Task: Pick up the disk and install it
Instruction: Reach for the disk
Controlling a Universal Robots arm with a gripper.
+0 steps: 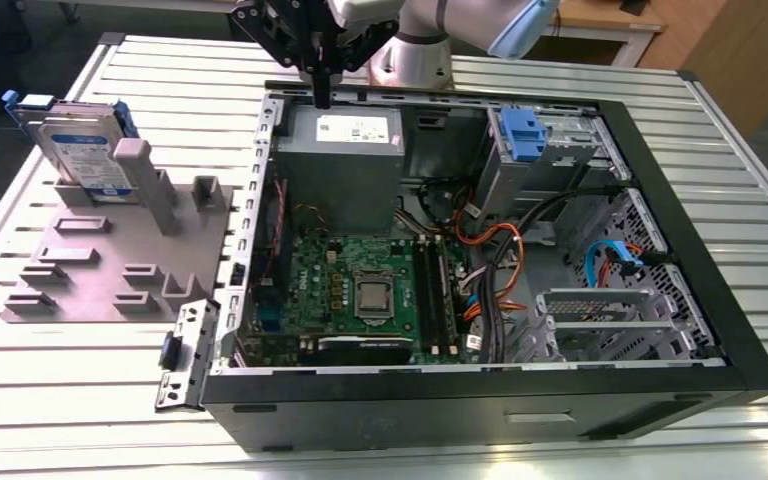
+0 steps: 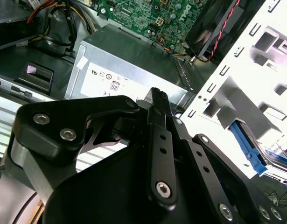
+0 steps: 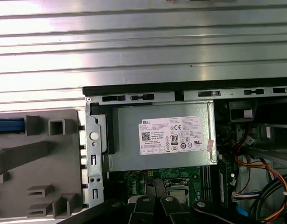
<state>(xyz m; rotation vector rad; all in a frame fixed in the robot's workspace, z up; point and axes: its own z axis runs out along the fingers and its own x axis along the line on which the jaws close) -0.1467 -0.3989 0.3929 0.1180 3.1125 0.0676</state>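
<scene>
The gripper (image 1: 320, 98) is seen over the far wall of the open computer case (image 1: 424, 412), just above the power supply (image 1: 344, 165). Its black metal fingers (image 2: 158, 100) are brought together into one narrow bar, and nothing is held between them. The disk (image 1: 80, 150) is found well apart from it, at the exterior view's left. It is a flat silver-grey rectangle with a white-and-blue label, clipped in a bright blue plastic frame, and it is stood upright, slightly tilted, among the posts of a matte grey plastic fixture plate (image 1: 91, 275). The plate is laid on a table (image 1: 64, 410) of ribbed, shiny aluminium profiles, just beside the case. The power supply is a plain grey sheet-metal box, and a white rectangular sticker (image 3: 176, 135) with black print and small round marks is attached to it. Inside the case a green motherboard (image 1: 351, 290), bundled orange and black cables (image 1: 491, 235) and a blue plastic bracket (image 1: 523, 135) are visible. The walls of the case are made of perforated bare steel with a black outer rim.
</scene>
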